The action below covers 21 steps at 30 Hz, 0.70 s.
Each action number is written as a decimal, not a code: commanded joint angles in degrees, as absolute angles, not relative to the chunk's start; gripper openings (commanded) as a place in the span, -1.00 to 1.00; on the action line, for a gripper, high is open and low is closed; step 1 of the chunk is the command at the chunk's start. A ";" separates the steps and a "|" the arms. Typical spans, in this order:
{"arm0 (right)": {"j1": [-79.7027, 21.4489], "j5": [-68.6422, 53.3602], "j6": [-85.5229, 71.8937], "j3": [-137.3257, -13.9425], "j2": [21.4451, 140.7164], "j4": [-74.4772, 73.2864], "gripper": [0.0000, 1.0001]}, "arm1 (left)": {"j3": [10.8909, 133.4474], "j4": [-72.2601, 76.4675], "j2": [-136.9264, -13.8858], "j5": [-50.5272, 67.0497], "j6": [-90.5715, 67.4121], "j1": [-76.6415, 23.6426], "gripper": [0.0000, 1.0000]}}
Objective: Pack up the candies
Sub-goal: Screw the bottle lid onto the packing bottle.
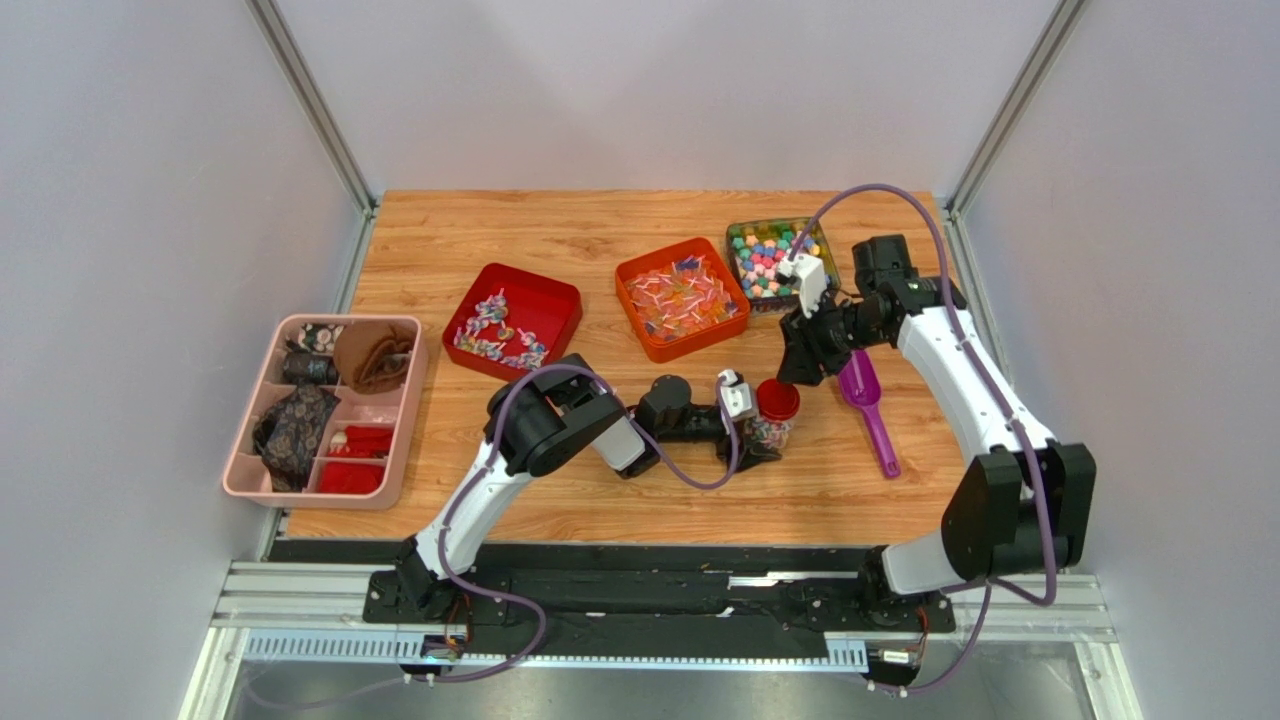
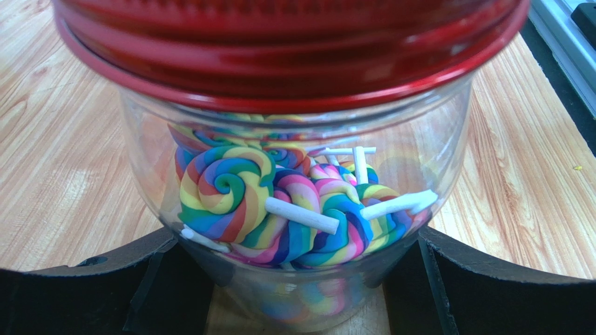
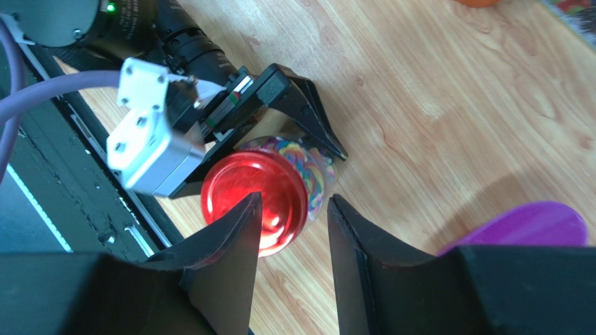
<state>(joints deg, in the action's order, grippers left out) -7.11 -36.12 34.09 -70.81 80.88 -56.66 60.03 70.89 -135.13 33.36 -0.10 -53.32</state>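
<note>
Wood-grain table (image 1: 451,225) with a clear, round-walled jar (image 2: 301,139) standing toward the near edge, right of centre. A glossy red screw lid (image 3: 252,188) with ribbed sides sits on the jar. Inside it lie the packed candies: rainbow swirl lollipops (image 2: 224,192), flat spirals on short white sticks, heaped against the wall. The left pincer (image 2: 301,241) is clamped on the jar low down, one matte black finger on each side. The right pincer (image 3: 294,202) hovers above the lid's rim with its wedge-shaped fingers slightly apart and nothing between them.

More candies lie further back. Sweets partly (image 1: 493,333) fill a square red tray (image 1: 549,293) left of centre. Pale wrapped pieces (image 1: 684,297), too small to identify, lie in an orange tray (image 1: 631,308). Small coloured angular candies (image 1: 766,258) fill a box near the far right corner, partly hidden by the right arm. A purple plastic scoop (image 1: 867,405) lies just right of the jar. A pink compartment organiser (image 1: 241,450) holding dark items stands at the left edge.
</note>
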 commanded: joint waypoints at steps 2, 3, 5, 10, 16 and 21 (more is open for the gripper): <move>-8.09 -38.85 33.31 -73.21 84.28 -52.65 -0.13 | 60.03 65.48 -136.93 33.22 -1.49 -53.53 -0.32; -8.17 -39.37 33.31 -73.21 84.90 -52.82 -0.14 | 60.03 65.39 -136.93 33.22 -1.41 -53.61 -0.32; -8.35 -39.64 34.01 -73.13 85.43 -53.70 -0.20 | 60.03 65.30 -137.02 33.22 -1.41 -53.53 -0.32; -8.35 -39.55 35.15 -71.46 85.43 -54.84 -0.28 | 60.20 65.04 -137.02 33.22 -1.49 -53.53 -0.32; -8.35 -39.55 36.65 -71.11 86.40 -58.44 -0.51 | 60.29 64.69 -137.02 33.22 -1.49 -53.53 -0.34; -8.17 -37.88 37.00 -68.91 84.38 -60.11 -0.59 | 60.38 64.42 -137.02 33.31 -1.49 -53.53 -0.37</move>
